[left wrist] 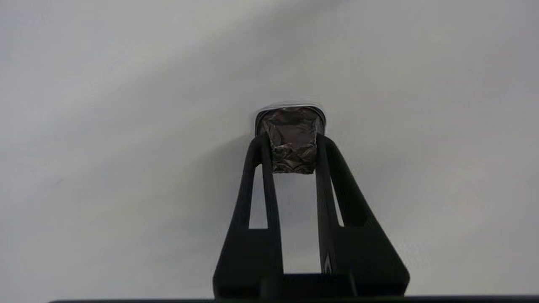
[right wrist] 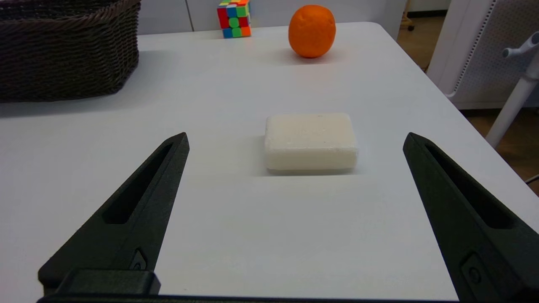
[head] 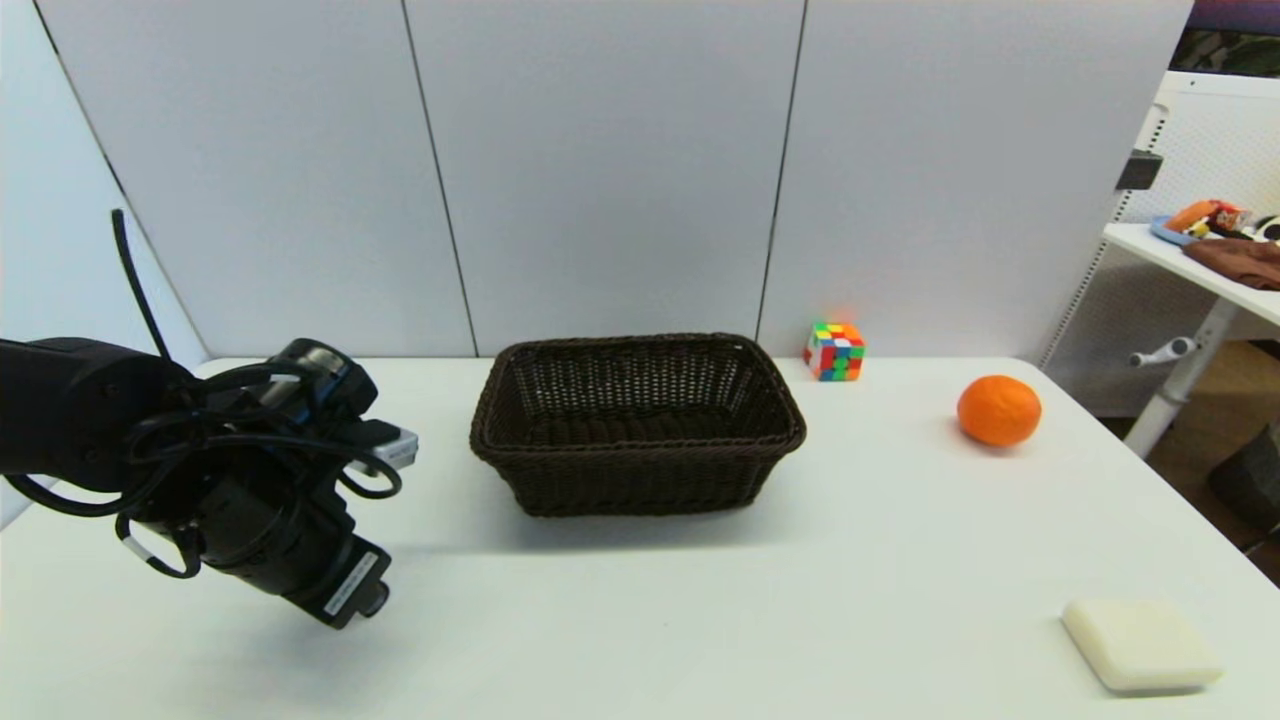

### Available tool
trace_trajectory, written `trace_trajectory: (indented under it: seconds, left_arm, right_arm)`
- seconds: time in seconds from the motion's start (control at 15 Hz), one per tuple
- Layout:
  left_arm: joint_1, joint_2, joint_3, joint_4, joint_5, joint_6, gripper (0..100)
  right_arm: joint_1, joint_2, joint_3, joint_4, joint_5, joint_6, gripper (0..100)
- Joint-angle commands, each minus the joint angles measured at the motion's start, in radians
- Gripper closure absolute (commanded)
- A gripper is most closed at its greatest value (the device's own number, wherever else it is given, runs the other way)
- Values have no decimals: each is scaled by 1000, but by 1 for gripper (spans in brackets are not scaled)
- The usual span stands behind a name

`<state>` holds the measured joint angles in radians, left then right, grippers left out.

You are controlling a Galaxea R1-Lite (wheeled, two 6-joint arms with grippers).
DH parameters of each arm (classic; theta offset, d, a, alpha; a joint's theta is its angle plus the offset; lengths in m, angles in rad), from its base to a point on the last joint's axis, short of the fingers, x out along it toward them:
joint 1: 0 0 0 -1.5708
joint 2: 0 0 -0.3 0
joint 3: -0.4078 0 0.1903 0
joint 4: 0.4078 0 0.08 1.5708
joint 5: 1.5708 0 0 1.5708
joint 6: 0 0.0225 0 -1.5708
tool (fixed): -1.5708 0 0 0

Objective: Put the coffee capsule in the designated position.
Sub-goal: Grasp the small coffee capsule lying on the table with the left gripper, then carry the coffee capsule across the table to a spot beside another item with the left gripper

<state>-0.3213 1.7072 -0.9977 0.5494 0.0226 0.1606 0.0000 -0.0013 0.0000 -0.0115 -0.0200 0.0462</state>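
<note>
The coffee capsule [left wrist: 293, 130], dark crinkled foil with a paler rim, sits pinched between the tips of my left gripper [left wrist: 290, 141], which is shut on it. Only white table surface lies behind it in the left wrist view. In the head view my left arm [head: 250, 480] hangs over the table's left side, left of the brown wicker basket [head: 640, 480], and its body hides the fingers and the capsule. My right gripper [right wrist: 297, 136] is open low over the table's right front, its fingers wide apart, short of a white bar.
A white soap-like bar [head: 1140, 645] lies at the front right. An orange fruit [head: 998, 409] and a multicoloured puzzle cube [head: 835, 351] stand at the back right. The basket looks empty. A side table [head: 1200, 260] stands beyond the right edge.
</note>
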Motion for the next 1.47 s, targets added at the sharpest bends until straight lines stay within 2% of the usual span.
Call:
trace_trajectory:
  seconds: [0.07,0.27,0.47,0.67,0.93,1.2,1.47]
  left_arm:
    - [-7,-3,-1,4,0,0,100]
    - [-9,-21,-12,0,0,-3,100]
    - [16,-44,-72,-100,2,-9,100]
    - [60,38,-302,-232,0,-7,100]
    - [62,229,-650,-407,0,-9,100]
    - [-33,442,-839,-666,0,-98,100]
    - [-137,595,-903,-715,0,-165,100]
  right_arm:
    - [0,1,0,-1,0,1,0]
    - [0,1,0,-1,0,0,0]
    - [0,1,0,-1,0,1,0]
    - [0,1,0,-1,0,0,0]
    - [0,1,0,-1,0,1,0]
    - [0,1,0,-1,0,1,0]
    - [0,1,0,-1,0,0,0]
